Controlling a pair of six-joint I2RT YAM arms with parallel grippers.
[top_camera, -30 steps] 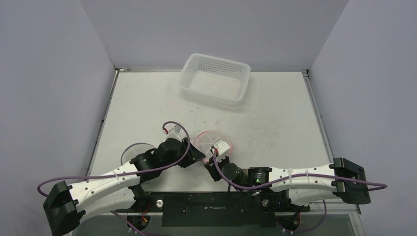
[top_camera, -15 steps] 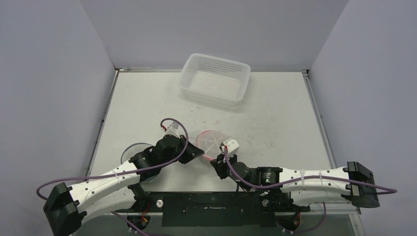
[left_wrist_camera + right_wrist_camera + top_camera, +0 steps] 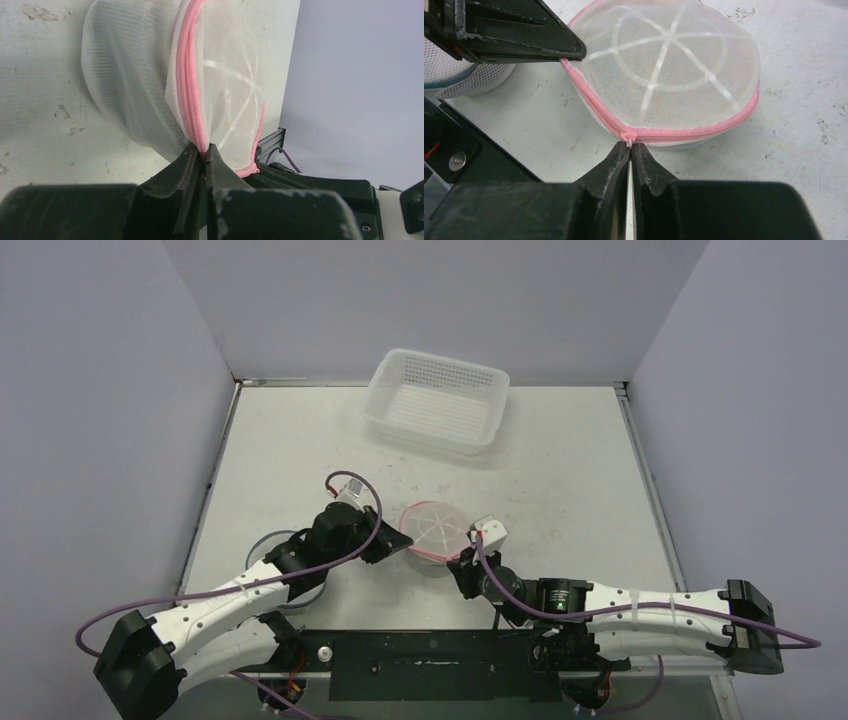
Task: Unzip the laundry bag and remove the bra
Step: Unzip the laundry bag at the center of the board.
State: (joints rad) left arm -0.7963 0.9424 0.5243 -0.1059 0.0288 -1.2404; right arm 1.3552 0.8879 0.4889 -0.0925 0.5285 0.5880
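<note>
- Nearest to me is a black rail (image 3: pixel 420 660) along the near edge of the table (image 3: pixel 560 470). Both white arms start from it.
- The left arm reaches in from the near left. Partly under it lies another net bag (image 3: pixel 262 543), white with a blue-green rim. It sits to the left of the laundry bag, and the two are apart.
- The right arm reaches in low from the near right. The right gripper (image 3: pixel 630 145) is pinched tight on the little pink zipper tab (image 3: pixel 628 136), at the near side of the laundry bag.
- The left gripper (image 3: pixel 202 150) is squeezed tight too. It holds the pink edge of the laundry bag at the bag's left side.
- The laundry bag (image 3: pixel 435 527) sits on the table between the two grippers, near the middle and toward the near side. It is round and made of white net, with white strips crossing its top like spokes.
- The pink zipper (image 3: pixel 704 131) runs around the bag's side. To the right of the tab it looks shut.
- I cannot tell what is inside the bag through the net.
- Far back, near the wall, sits a white plastic basket (image 3: pixel 440 400) with small holes. It is well apart from the bag.
</note>
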